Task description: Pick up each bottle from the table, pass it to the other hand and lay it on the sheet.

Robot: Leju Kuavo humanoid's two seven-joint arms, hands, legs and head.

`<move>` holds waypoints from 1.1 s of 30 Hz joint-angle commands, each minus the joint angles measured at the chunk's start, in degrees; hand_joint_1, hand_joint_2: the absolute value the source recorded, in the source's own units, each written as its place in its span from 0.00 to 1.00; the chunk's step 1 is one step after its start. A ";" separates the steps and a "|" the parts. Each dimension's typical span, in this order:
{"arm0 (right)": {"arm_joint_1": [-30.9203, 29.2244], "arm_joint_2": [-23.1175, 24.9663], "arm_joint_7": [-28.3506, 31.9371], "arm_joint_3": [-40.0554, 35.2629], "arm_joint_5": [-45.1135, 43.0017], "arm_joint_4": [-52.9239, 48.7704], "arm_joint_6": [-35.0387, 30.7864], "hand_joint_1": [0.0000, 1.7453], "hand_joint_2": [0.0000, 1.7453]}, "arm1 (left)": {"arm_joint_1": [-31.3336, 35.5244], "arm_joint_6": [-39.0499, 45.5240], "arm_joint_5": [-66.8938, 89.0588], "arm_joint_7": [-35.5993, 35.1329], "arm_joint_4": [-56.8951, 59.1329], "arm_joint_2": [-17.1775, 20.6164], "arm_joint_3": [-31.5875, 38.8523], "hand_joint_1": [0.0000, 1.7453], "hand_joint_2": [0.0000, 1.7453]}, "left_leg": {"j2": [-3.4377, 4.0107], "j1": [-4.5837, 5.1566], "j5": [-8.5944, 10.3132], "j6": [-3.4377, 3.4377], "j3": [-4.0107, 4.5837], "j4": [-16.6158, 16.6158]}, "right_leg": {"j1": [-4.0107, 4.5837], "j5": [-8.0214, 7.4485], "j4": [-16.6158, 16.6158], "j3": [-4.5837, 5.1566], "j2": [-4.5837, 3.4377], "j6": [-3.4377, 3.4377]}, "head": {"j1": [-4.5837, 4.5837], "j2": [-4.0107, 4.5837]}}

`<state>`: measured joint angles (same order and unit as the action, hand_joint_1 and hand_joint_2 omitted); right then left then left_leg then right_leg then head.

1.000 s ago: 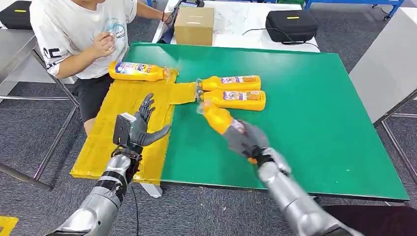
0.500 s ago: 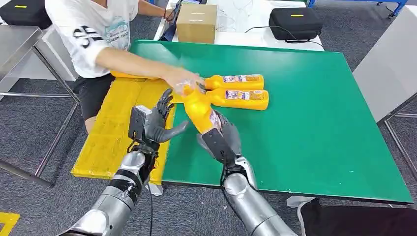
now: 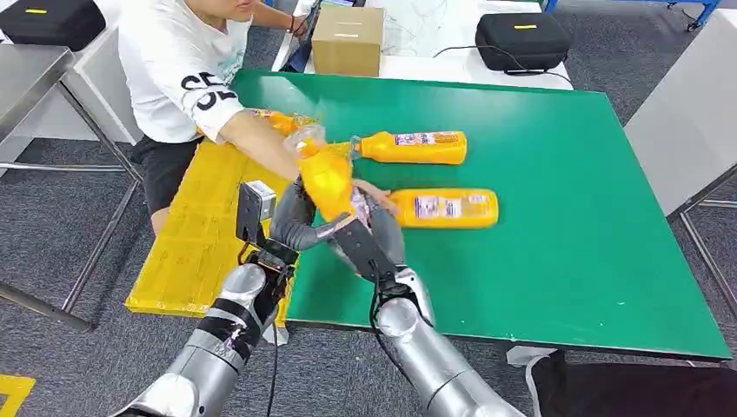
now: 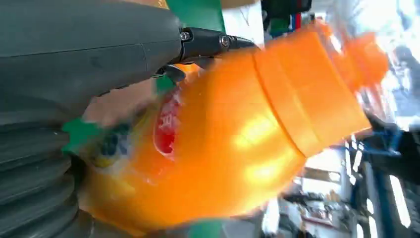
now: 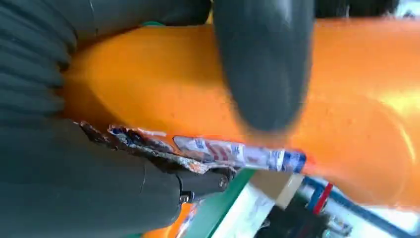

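My right hand (image 3: 375, 240) grips an orange bottle (image 3: 326, 178) by its labelled lower part, cap end tilted up and away, over the seam between the yellow sheet (image 3: 204, 234) and the green table (image 3: 565, 217). My left hand (image 3: 294, 221) is pressed against the same bottle, thumb stretched under it and fingers up beside it, not closed round it. In the left wrist view the bottle (image 4: 237, 139) sits right against the left hand (image 4: 74, 54). The right wrist view shows the right hand (image 5: 74, 173) wrapped around the bottle (image 5: 346, 99). Two more bottles (image 3: 413, 146) (image 3: 443, 207) lie on the green top.
A person in a white shirt (image 3: 182, 69) leans over the sheet, an arm reaching across to the nearer lying bottle. Another bottle (image 3: 282, 122) lies on the sheet behind that arm. A cardboard box (image 3: 348, 41) and a black case (image 3: 519, 41) stand beyond the table.
My right hand carried the bottle left and up to my left hand, which now touches it. The person reached in and slid the nearer lying bottle to the right and closer to me.
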<state>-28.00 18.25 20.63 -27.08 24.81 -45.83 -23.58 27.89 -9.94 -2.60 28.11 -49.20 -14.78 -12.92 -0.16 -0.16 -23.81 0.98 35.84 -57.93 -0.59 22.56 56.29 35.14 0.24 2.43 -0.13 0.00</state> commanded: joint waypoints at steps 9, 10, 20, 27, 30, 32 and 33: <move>-5.49 0.88 -1.32 -4.75 0.81 8.19 3.02 1.00 1.00 | -0.44 -1.68 -1.15 -0.88 -4.45 2.27 -4.22 0.00 1.00 | 0.02 0.00 -0.03 -0.03 -0.10 0.03 | 0.00 0.03 -0.01 -0.08 -0.03 -0.05 | 0.00 0.00; -5.49 0.88 -1.32 -4.75 0.81 8.19 3.02 1.00 1.00 | -0.44 -1.68 -1.15 -0.88 -4.45 2.27 -4.22 0.00 1.00 | 0.05 -0.01 -0.02 -0.03 -0.07 0.03 | 0.01 0.01 -0.02 -0.05 -0.05 -0.04 | 0.00 0.00; -6.81 1.18 -2.18 -5.76 1.99 9.77 3.44 1.00 1.00 | -0.16 -2.78 -1.23 -0.37 -3.84 2.99 -4.17 1.00 1.00 | 0.04 -0.01 -0.07 -0.05 -0.19 0.01 | 0.01 0.08 0.01 -0.16 -0.04 -0.07 | 0.02 0.00; -4.99 0.06 -2.74 -4.38 1.47 5.77 1.27 0.00 1.00 | 0.03 -1.16 -0.90 -0.89 -1.90 3.82 -1.54 1.00 1.00 | 0.00 0.00 -0.04 -0.04 -0.16 0.05 | 0.00 0.05 -0.02 -0.14 0.00 -0.05 | 0.00 0.00; -4.88 -0.10 -2.69 -4.33 1.35 5.43 1.49 0.00 1.00 | 0.17 -1.31 -0.98 -0.82 -1.55 3.82 -1.38 1.00 1.00 | 0.06 -0.01 -0.06 -0.04 -0.18 0.03 | 0.02 0.05 -0.02 -0.14 -0.06 -0.06 | 0.02 0.00; -4.56 -0.08 -2.37 -3.79 0.91 4.89 0.85 0.00 1.00 | 0.29 -1.43 -1.06 -0.96 -1.31 3.76 -1.29 1.00 1.00 | 0.01 0.00 -0.06 -0.04 -0.20 0.03 | 0.01 0.08 -0.01 -0.17 -0.01 -0.07 | 0.02 0.00; -4.11 -0.34 -1.67 -3.14 0.12 3.75 0.60 0.00 1.00 | 0.44 -1.61 -1.63 -1.12 -0.70 4.09 -0.60 1.00 1.00 | -0.04 -0.01 -0.04 -0.04 -0.15 0.03 | 0.01 0.07 -0.01 -0.13 0.04 -0.06 | 0.02 0.00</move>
<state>-31.27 19.47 18.05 -30.42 26.47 -41.22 -22.45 25.56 -11.19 -3.52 27.58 -54.47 -12.55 -14.08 -0.16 -0.16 -23.81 0.98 35.86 -57.93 -0.59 22.56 56.28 35.19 0.24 2.43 -0.11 0.00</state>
